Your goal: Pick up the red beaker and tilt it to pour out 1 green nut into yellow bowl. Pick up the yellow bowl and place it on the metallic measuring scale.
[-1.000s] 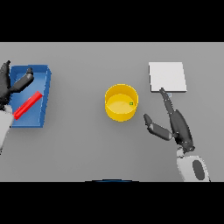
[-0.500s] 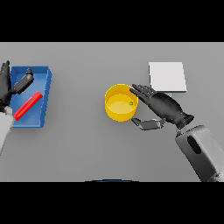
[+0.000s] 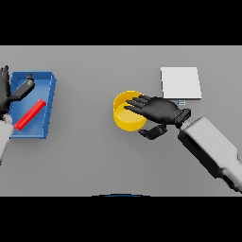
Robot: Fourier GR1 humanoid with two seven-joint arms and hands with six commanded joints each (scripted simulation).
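Fingers of right hand (image 3: 160, 109) lie straight over bowl (image 3: 124, 118), thumb below near its wall, nothing gripped yet. We judge bowl stiff, light, prob. slick; take it by rim. Scale (image 3: 180, 82) sits near, up-right, w/ open table between. Left hand (image 3: 5, 92), relaxed, rests at tray (image 3: 49, 101) holding beaker (image 3: 29, 115).

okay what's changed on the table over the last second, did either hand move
The right robot hand swung in from beside the scale toward the robot's left and now reaches over the yellow bowl, fingers above its rim and thumb below its near side; no closed grip shows yet. The bowl, the metallic scale, the blue tray with the red beaker, and the left robot hand at the tray stayed put.
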